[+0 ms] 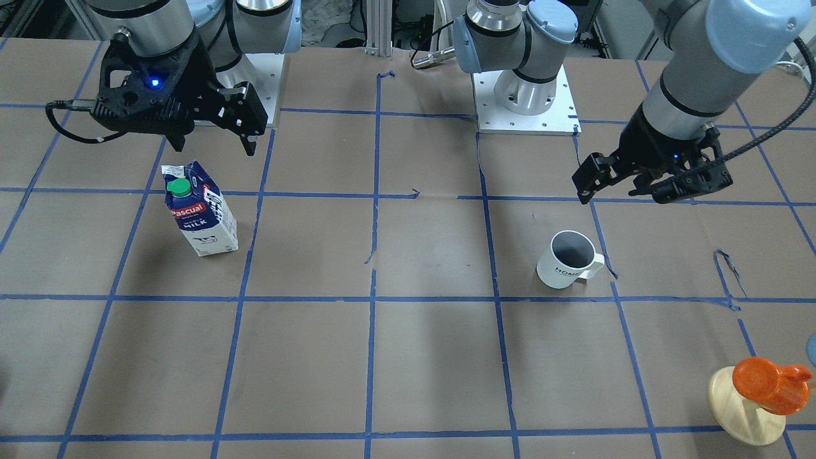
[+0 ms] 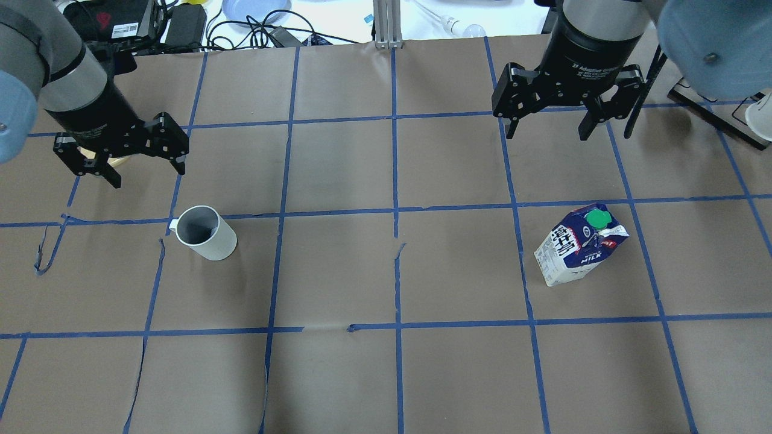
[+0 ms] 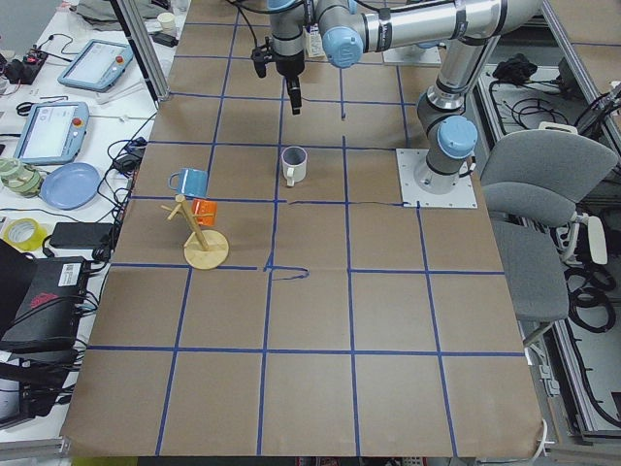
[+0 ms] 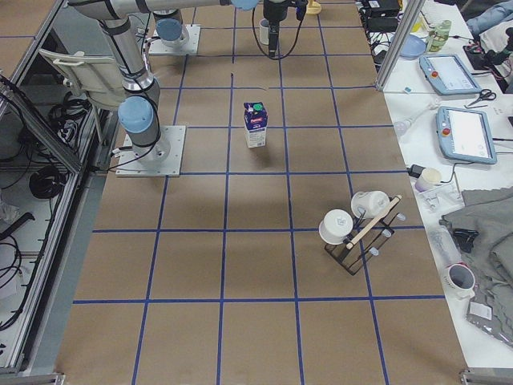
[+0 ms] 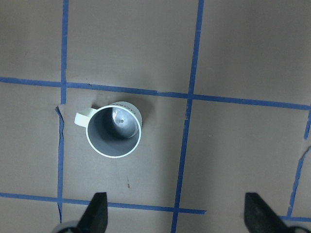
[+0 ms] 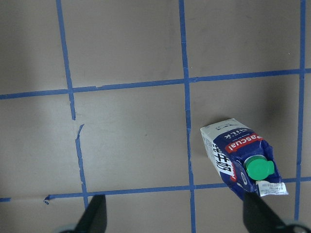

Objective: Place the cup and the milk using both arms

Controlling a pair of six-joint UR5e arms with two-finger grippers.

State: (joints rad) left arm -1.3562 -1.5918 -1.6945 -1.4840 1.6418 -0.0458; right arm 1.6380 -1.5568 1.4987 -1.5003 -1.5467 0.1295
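Note:
The white cup (image 1: 569, 260) stands upright on the brown table, handle to one side; it also shows in the overhead view (image 2: 208, 241) and the left wrist view (image 5: 114, 131). My left gripper (image 1: 628, 191) hovers open and empty above and beside it (image 2: 148, 175). The milk carton (image 1: 203, 213) stands upright with its green cap on top; it also shows in the overhead view (image 2: 578, 244) and the right wrist view (image 6: 240, 160). My right gripper (image 1: 213, 146) hovers open and empty above and beside it (image 2: 549, 134).
An orange cup on a pale wooden stand (image 1: 758, 395) sits on the table on my left side. A rack with white cups (image 4: 357, 228) stands on my right side. Both arm bases (image 1: 523, 95) are bolted at the table's robot edge.

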